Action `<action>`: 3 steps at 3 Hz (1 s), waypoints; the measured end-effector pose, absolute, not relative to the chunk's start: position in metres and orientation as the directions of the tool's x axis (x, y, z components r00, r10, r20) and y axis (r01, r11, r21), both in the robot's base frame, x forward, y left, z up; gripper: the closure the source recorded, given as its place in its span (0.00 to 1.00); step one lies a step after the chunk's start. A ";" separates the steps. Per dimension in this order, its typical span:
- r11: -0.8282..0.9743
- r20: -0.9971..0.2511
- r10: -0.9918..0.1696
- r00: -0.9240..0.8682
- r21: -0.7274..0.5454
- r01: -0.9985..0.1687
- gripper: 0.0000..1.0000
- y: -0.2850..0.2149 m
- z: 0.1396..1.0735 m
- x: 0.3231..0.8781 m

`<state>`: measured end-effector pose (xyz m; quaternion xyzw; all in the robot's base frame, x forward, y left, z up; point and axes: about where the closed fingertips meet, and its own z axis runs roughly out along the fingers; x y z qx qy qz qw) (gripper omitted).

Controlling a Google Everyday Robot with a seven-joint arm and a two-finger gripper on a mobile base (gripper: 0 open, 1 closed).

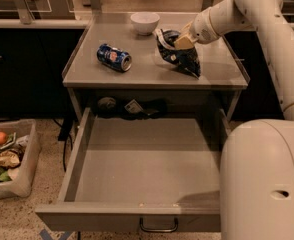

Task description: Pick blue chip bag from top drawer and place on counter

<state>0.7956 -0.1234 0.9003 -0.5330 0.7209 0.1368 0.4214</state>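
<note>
A dim room with a speckled floor. In the middle stands a grey metal table (152, 73), and the top drawer (137, 159) beneath it is pulled wide open. The tool (183, 41) is over the table's right rear part, clamped on the upper edge of the blue chip bag (181, 59), whose lower end rests on the table. A blue soda can (114, 57) lies on its side to the left, with a white bowl (144, 22) further back.
</note>
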 end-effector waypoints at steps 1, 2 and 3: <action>0.398 -0.756 -0.650 -0.072 -0.258 -0.880 1.00 -0.125 0.902 0.799; 0.398 -0.756 -0.650 -0.072 -0.258 -0.880 0.81 -0.124 0.902 0.799; 0.398 -0.756 -0.650 -0.072 -0.258 -0.880 0.59 -0.124 0.902 0.799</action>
